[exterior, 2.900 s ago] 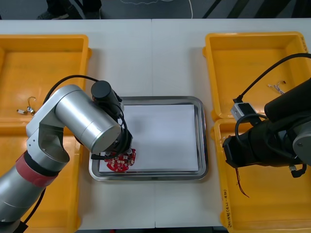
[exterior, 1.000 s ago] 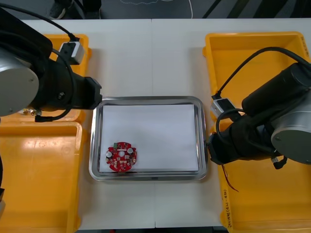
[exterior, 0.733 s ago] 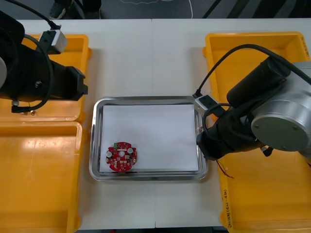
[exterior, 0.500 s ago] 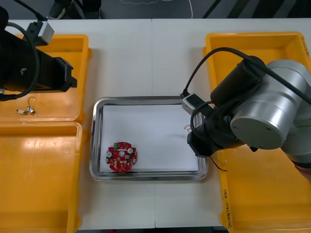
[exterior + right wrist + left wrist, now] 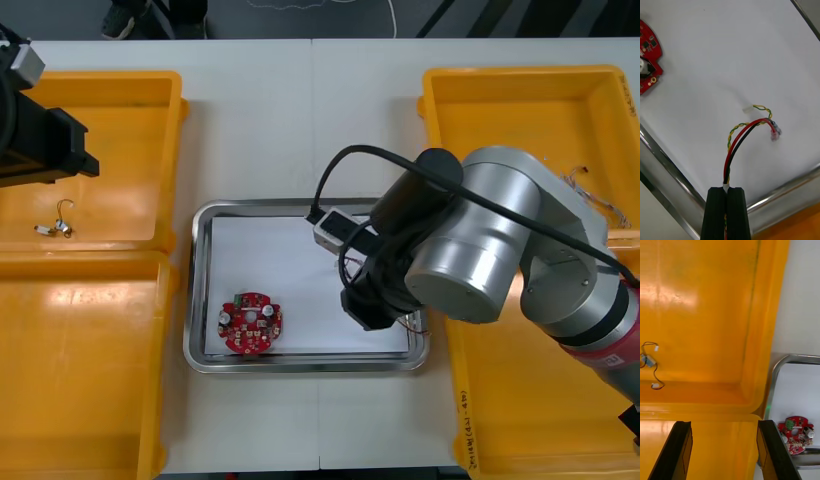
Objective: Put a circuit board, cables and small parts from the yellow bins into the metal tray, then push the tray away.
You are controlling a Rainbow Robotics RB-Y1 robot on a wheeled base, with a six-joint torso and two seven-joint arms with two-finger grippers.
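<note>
From above, the right arm (image 5: 470, 250) reaches across the near right part of the tray (image 5: 300, 206), and its wrist hides the spot beneath it. The circuit board (image 5: 250, 323) lies flat in the tray's near left corner, well apart from that arm. The left arm (image 5: 35, 145) is over the far left bin (image 5: 130, 90), where a small black cable (image 5: 55, 224) lies on the bin floor.

At the right wrist, the right gripper (image 5: 727, 188) has its fingers (image 5: 717, 213) pressed almost together, pinching the red and yellow cable (image 5: 748, 126), which has a black strand running with it. The cable curves out from the fingertips over the white inside of the tray. Its plug ends are close to the white surface, but I cannot tell whether they touch it. The circuit board is well apart from the cable.

At the left wrist, the left gripper (image 5: 724, 423) has its fingers wide apart with nothing between them. It hangs above the inside of the far left bin. The black cable lies in the far bin, and the circuit board is in the tray corner beside the bins
</note>
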